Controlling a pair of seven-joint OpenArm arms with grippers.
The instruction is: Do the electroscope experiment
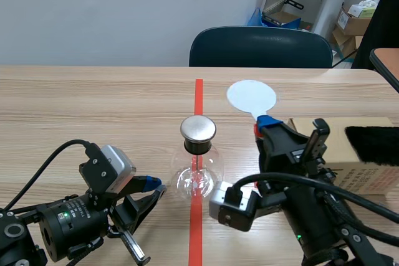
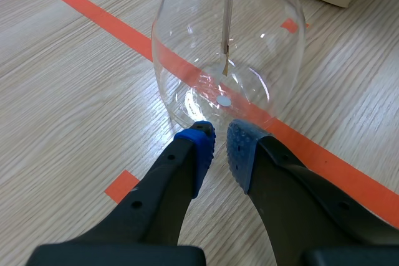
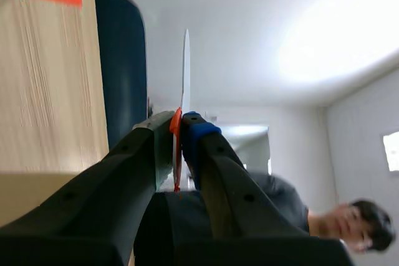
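Note:
The electroscope, a clear glass flask (image 1: pixel 198 175) with a round metal cap (image 1: pixel 198 129), stands on the orange tape line at the table's middle. Inside the flask (image 2: pixel 230 48) a thin rod hangs down to small foil leaves. My left gripper (image 1: pixel 153 185) lies low just left of the flask, its blue pads (image 2: pixel 201 147) nearly touching and holding nothing. My right gripper (image 1: pixel 269 124) is raised right of the flask and shut on the red handle of a white disc paddle (image 1: pixel 251 96). In the right wrist view the disc (image 3: pixel 186 73) shows edge-on ahead of that gripper (image 3: pixel 181 123).
A cardboard box (image 1: pixel 368 166) lies at the right with a black furry pad (image 1: pixel 373 138) on top. A dark blue chair (image 1: pixel 260 47) stands behind the table's far edge. A person (image 3: pixel 368 228) appears in the right wrist view's background.

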